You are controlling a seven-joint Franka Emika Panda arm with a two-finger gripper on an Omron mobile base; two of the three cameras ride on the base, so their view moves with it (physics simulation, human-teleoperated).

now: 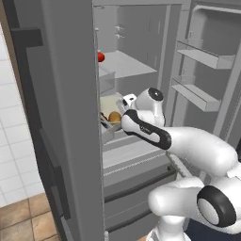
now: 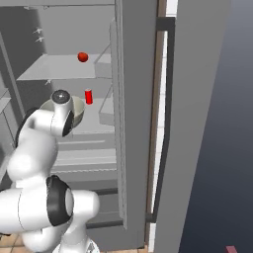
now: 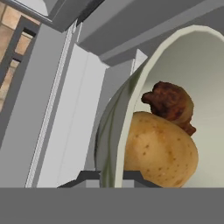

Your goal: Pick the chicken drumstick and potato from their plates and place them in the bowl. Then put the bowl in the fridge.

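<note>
The gripper (image 3: 109, 177) is clamped on the near rim of the bowl (image 3: 131, 94), which holds the potato (image 3: 159, 151) and drumstick (image 3: 170, 105) inside the fridge (image 1: 136, 66), over a middle shelf; the shelf lies just below, so release needs only lowering

We see the potato (image 3: 159, 151) golden-tan, freckled with small brown specks; the chicken drumstick (image 3: 171, 103) is dark mottled brown; the bowl (image 3: 205, 74) is pale cream-white, plain; the fridge (image 1: 70, 117) is grey steel with pale grey shelves; a small ball (image 2: 83, 57) and a can (image 2: 89, 96) are both red.
</note>
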